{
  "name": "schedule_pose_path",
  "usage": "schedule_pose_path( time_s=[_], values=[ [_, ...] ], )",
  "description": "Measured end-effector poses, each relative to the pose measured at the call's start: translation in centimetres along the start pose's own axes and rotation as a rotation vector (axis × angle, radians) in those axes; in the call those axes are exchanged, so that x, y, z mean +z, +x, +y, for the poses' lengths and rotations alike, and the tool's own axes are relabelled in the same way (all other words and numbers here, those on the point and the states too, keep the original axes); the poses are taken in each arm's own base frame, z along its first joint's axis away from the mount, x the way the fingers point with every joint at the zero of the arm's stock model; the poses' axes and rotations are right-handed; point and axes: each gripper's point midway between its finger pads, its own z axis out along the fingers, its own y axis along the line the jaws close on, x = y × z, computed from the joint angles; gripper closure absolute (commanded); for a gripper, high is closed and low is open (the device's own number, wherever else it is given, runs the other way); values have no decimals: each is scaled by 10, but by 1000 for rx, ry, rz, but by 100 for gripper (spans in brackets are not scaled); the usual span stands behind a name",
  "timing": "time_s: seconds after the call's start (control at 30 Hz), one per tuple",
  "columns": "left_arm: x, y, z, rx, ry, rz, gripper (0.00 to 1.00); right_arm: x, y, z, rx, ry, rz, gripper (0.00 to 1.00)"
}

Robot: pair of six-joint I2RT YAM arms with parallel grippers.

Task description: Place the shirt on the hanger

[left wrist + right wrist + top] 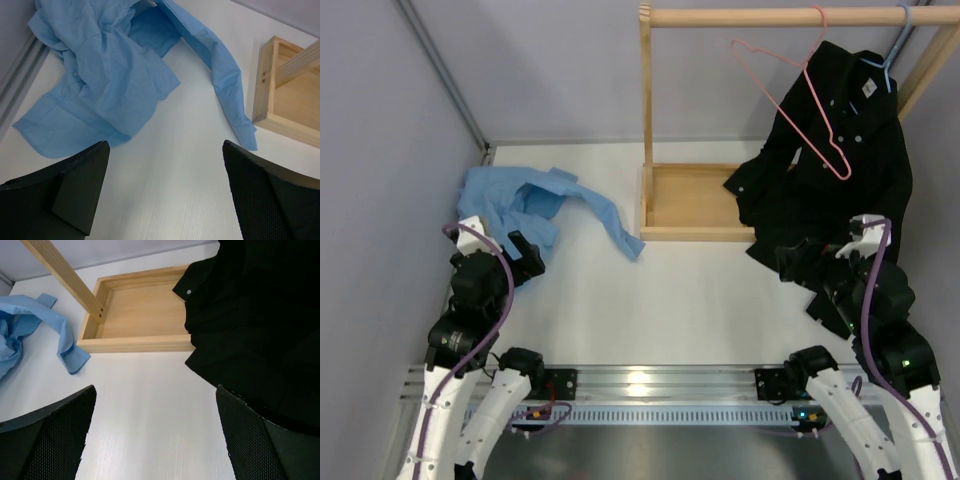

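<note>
The left end effector (pixel 523 255) stands spread wide with nothing between its fingers, hovering at the near edge of the shirt, and the right end effector (pixel 802 262) is just as wide and just as empty, down by the hem of the black shirt (pixel 840 170). The white worktop (pixel 670 300) carries a wooden rack (pixel 646 120) at about 1 o'clock, its rail across the top and its tray base (pixel 695 200) on the surface. The black shirt hangs from that rail at 2 o'clock on a pale blue hanger (pixel 895 45). The shirt (pixel 520 205) lies crumpled at 9 o'clock, flat on the worktop. One sleeve trails toward 4 o'clock from the heap, and its cuff (pixel 632 245) ends just beside the tray's near corner. The hanger (pixel 800 100), a thin pink wire triangle, hooks over the rail at 1 o'clock and hangs tilted, its lower end in front of the black cloth. The shirt looks thin, light and limp, so it should drape and fold on itself when lifted and slip off smooth wire. Pinching a single layer near the collar or a shoulder seam seems wiser than taking the sleeve, though the collar is hard to pick out in the crumple. The hanger looks light and free to swing, so it probably wants steadying by its lower bar.
</note>
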Motion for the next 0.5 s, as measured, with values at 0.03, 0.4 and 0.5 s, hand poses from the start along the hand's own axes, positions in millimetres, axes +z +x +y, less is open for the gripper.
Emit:
schedule_pose_path(
  time_s=[0.03, 0.4, 0.5],
  values=[
    [0, -1, 1, 0, -7, -3, 2, 0, 0, 0, 1, 0, -2, 0],
    [36, -2, 11, -28, -205, 71, 2, 1, 3, 20, 38, -120, -32, 0],
    [67, -7, 3, 1, -265, 121, 2, 5, 15, 28, 52, -170, 6, 1]
  ],
)
